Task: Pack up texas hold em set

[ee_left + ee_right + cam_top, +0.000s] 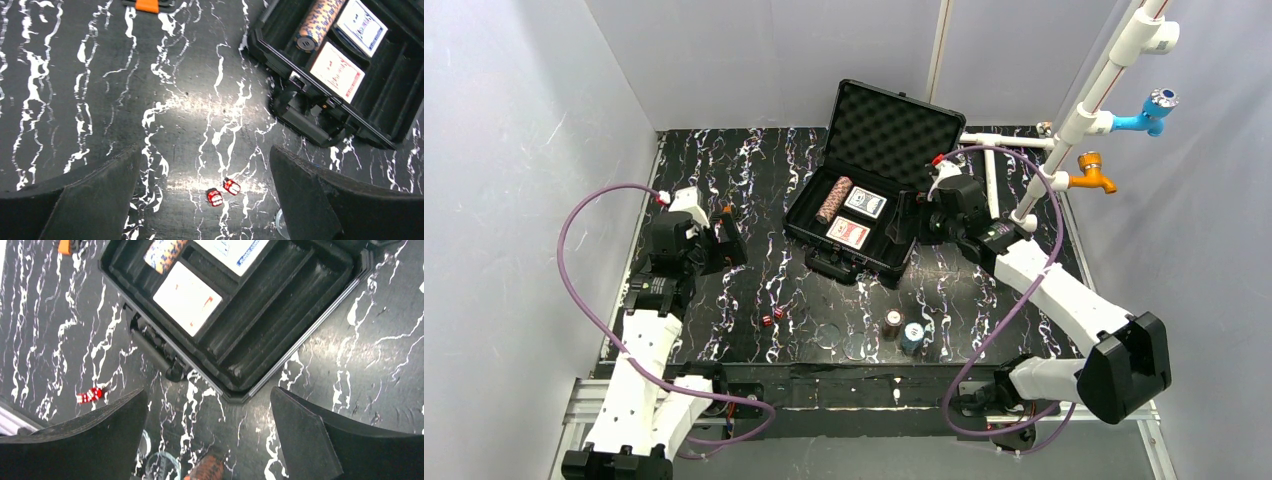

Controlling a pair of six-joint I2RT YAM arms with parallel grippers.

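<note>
Black case (894,125); red dice (231,186); black table (754,180), white veining; blue-bordered deck (865,202), red-bordered deck (848,233).

Lab test cell: grey walls (514,150) enclosing marbled tabletop (764,180).

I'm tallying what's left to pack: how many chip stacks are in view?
3. A tan stack lies inside the case; a reddish stack and a blue stack stand together on the table. Others may be hidden.

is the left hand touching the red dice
Apart. Left wrist view shows the red dice on the table between the fingers of the left hand, with gaps either side.
</note>
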